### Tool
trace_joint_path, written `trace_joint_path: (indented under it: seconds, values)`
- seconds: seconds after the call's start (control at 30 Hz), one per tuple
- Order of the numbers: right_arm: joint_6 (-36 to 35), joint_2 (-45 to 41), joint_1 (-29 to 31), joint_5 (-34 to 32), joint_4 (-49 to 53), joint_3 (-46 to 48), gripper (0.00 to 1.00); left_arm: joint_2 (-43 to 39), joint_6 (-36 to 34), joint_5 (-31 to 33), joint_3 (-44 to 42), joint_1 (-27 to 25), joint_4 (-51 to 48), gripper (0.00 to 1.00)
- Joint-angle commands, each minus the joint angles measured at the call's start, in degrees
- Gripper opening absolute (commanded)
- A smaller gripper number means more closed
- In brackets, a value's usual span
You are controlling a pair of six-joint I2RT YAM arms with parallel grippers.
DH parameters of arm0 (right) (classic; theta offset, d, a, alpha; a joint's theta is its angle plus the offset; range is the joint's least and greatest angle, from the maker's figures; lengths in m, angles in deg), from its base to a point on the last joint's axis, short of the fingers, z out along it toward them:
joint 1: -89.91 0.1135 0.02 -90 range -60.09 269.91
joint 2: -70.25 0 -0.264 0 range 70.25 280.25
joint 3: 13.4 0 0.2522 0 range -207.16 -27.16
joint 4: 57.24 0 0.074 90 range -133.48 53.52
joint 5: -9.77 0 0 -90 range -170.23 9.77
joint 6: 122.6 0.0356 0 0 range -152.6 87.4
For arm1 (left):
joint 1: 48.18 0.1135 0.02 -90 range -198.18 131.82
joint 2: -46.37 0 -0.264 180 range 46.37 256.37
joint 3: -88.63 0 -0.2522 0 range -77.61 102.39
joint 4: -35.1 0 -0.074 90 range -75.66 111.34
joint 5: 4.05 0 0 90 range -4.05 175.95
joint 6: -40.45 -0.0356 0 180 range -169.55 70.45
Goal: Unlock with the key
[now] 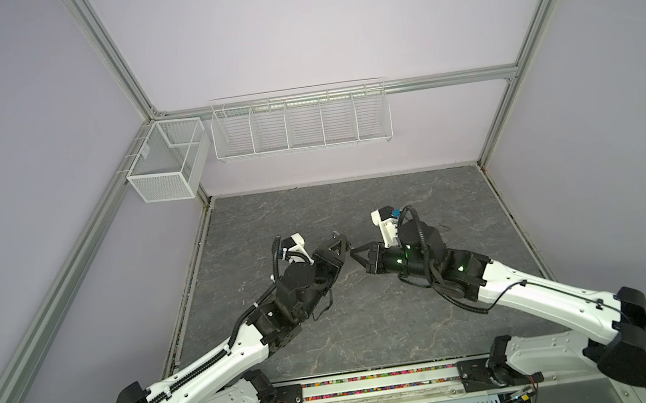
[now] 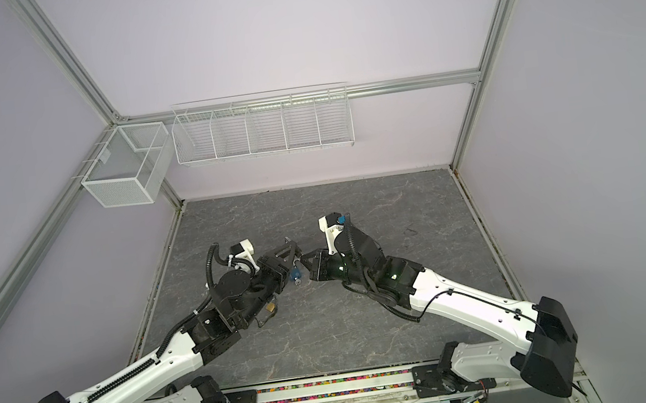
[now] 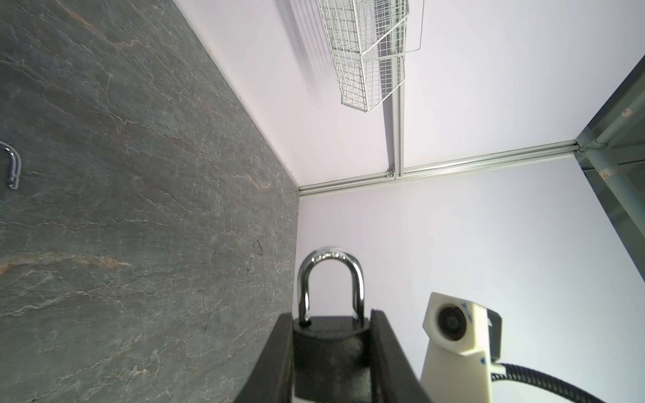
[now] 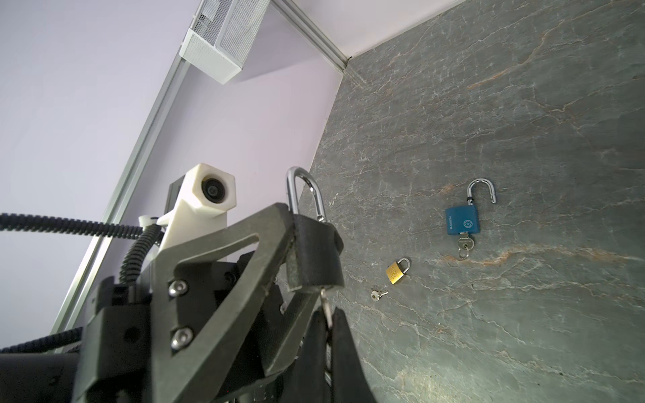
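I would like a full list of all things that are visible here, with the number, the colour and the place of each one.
black padlock: 1, black body, silver shackle, held off the table
held key: 1, silver, at the black padlock's underside
blue padlock: 1, blue, shackle open, lying on the table
inserted key: 1, silver, in the blue padlock
brass padlock: 1, gold-coloured, on the table
loose key: 1, silver, beside the brass padlock
wire rack: 1, white, back wall
mesh basket: 1, white, left wall
table: 1, dark grey stone pattern
left gripper: 1, black, closed on the black padlock
right gripper: 1, black, pinching the held key
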Motion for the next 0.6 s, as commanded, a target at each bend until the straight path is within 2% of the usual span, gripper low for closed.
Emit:
trace_joint_path:
  seconds: [0.0,0.17,0.23,0.43,0.57]
  values:
    - [-2.60,-1.75,0.19,1.00,-6.90,-1.52,0.06,-1.16,-3.87,-3.98,1.44,-1.60,-5.43,0.00]
    - [-4.88,-2.14,0.29,-0.26,-4.33,-2.02,0.07,-2.23,-7.54,-1.96,3.36,-1.60,-8.39,0.00]
    - [-6.16,-2.19,0.24,-0.90,-2.21,-2.55,0.10,-2.32,-9.48,-1.08,4.80,-1.60,-10.06,0.00]
    - [-8.88,-3.35,0.31,-4.66,5.90,-3.50,0.31,-2.22,-14.94,2.59,8.56,-1.60,-15.44,0.00]
    - [-11.04,-4.93,0.27,-7.57,11.33,-3.22,0.49,-1.81,-20.64,4.99,10.92,-1.60,-19.71,0.00]
